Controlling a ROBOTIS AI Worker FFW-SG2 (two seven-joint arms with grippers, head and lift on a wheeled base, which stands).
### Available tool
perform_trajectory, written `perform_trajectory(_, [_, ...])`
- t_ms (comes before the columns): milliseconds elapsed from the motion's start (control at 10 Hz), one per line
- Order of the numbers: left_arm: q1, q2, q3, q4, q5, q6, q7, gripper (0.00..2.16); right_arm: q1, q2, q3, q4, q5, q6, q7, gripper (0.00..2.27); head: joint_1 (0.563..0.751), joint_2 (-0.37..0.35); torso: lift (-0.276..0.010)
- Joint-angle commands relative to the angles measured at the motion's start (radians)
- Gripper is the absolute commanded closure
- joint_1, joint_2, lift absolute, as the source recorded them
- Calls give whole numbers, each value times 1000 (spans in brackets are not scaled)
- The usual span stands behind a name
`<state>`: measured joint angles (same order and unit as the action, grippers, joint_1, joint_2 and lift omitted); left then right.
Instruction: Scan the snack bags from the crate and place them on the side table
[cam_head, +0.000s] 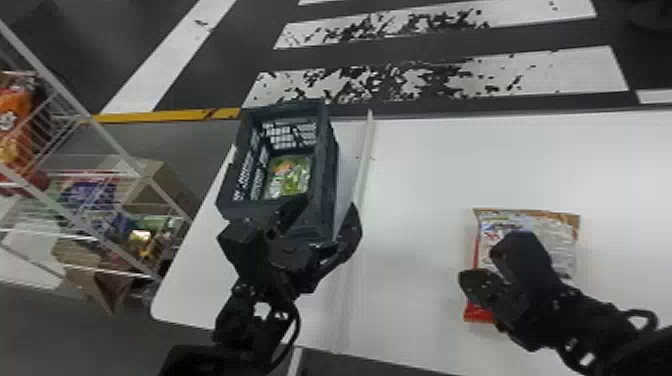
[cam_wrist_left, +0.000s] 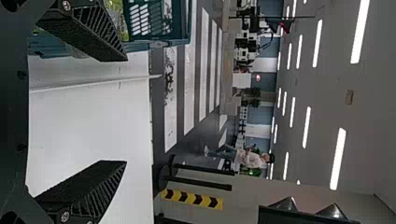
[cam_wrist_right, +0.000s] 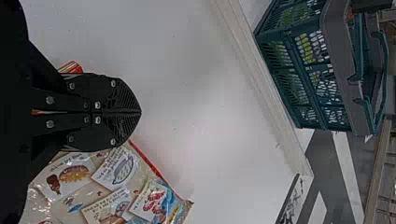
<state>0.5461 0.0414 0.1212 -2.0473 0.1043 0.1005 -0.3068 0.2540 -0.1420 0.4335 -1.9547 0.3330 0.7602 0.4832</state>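
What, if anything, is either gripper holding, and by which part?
Nothing is held: the left gripper is open and empty, and the right gripper is shut with nothing between its fingers.

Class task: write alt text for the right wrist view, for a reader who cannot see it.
The robot's right end effector, fingers shut, partly hides a snack bag lying on a white table; farther off stands a slatted green crate.
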Motion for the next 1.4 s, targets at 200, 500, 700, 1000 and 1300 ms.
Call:
perform_trajectory(200, [5, 0, 5, -2, 0, 0, 0, 90, -35, 16, 14, 2, -8, 0, -5, 2243, 695, 305, -94])
perform_trajectory(500, [8, 0, 5, -4, 0, 0, 0, 90, -107, 27, 13, 82, 6, -3, -17, 2243, 695, 306, -94])
perform_trajectory(700, [11, 0, 15, -4, 3, 0, 0, 90, -125, 27, 10, 108, 14, 0, -17, 2243, 695, 293, -94])
perform_trajectory(1000, [6, 0, 15, -1, 5, 0, 0, 90, -113, 18, -19, 106, 26, 6, -6, 2243, 695, 285, -94])
perform_trajectory(1300, [3, 0, 15, 2, 5, 0, -2, 90, -105, -1, -48, 103, 26, 3, 6, 2243, 695, 254, -94])
